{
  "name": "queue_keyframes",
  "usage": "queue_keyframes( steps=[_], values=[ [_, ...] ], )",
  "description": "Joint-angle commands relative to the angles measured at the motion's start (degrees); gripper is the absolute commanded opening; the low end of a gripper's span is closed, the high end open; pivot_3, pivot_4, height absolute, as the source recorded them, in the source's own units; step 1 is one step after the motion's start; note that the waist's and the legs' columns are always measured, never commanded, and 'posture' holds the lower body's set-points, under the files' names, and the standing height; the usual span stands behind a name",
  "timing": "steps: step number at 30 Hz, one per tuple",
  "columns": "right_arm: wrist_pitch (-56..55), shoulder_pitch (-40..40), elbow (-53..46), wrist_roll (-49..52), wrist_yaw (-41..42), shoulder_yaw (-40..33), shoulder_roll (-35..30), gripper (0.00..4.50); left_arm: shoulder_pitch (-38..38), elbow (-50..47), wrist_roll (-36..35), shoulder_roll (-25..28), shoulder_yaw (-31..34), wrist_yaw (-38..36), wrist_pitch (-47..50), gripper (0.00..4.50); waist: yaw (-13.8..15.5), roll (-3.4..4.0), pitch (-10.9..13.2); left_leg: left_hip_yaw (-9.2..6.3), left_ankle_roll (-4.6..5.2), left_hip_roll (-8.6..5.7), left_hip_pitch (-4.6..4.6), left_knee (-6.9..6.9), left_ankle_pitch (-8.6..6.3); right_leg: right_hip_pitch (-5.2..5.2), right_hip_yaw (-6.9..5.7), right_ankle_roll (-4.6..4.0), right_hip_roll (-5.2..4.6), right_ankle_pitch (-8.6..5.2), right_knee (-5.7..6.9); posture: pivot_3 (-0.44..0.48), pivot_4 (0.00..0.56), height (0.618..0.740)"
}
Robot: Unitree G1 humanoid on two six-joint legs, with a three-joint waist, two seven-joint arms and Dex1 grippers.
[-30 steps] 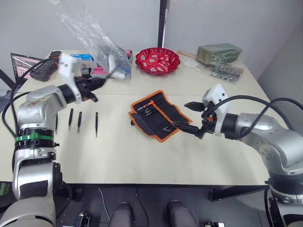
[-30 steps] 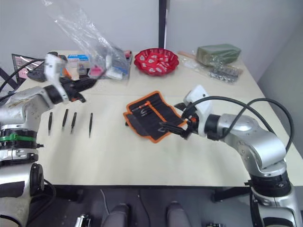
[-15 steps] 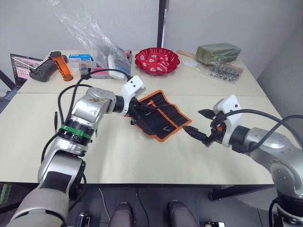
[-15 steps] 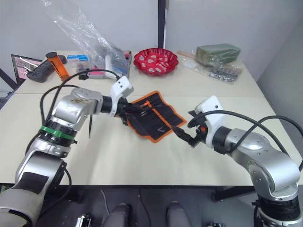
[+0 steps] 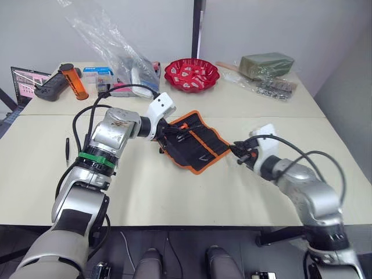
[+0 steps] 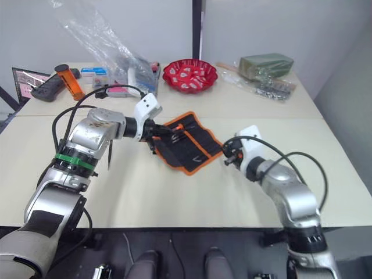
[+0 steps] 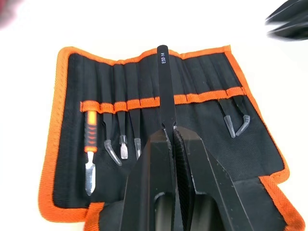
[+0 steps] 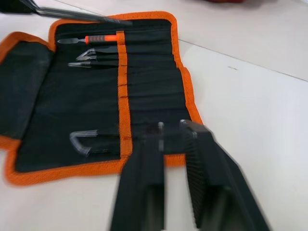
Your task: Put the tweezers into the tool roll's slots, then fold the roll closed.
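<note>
Tweezers held over the open tool roll (image 7: 163, 144)

Left pincer (image 7: 168, 132) is clamped on one of the tweezers (image 7: 162, 86), a slim black pair marked ESD-14, its length lying over the roll's middle slots (image 7: 159, 100) across the orange band. The roll lies unfolded on the table (image 5: 174, 197), near its middle, inner face up. Other tools already sit in it: an orange-handled tool (image 7: 90, 144) and three tweezers beside it at one end, two curved ones (image 7: 236, 120) towards the other. Right pincer (image 8: 171, 132) is just beside the roll's near orange edge, its fingers slightly apart and holding nothing. More of the tweezers (image 5: 67, 144) lie on the table well to the left of the roll.
</note>
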Motion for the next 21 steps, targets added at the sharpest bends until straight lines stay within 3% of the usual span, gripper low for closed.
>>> queue_keyframes(
  steps=[1, 10, 21],
  values=[
    [-8.4, -3.2, 8.4, -4.0, 1.8, 1.6, 2.2, 0.02, 1.3, -3.9, -0.1, 1.6, 1.4, -0.7, 0.8, 0.00, 0.1, 0.01, 0.0, 0.00, 0.00, 0.00, 0.00, 0.00, 0.00, 0.00, 0.00, 0.00, 0.00, 0.00, 0.02, 0.000, 0.150, 0.735],
    [-17.9, -7.8, 25.7, -7.3, 5.6, 1.8, 7.2, 0.02, 4.3, -7.8, -0.6, 3.4, 1.9, -0.5, 3.9, 0.00, 0.2, 0.03, 0.0, -0.01, -0.08, -0.01, 0.00, 0.02, 0.04, 0.02, -0.01, -0.01, -0.02, 0.01, 0.15, 0.000, 0.150, 0.735],
    [-21.9, -7.6, 23.7, -5.8, 8.6, 0.2, 10.5, 0.02, 6.2, -8.0, 0.0, 3.3, 2.1, 0.3, 3.4, 0.00, -0.5, 0.05, 0.0, -0.03, -0.09, -0.02, 0.09, 0.02, 0.05, 0.01, -0.01, -0.02, -0.01, 0.01, 0.37, 0.000, 0.150, 0.735]
  ],
)
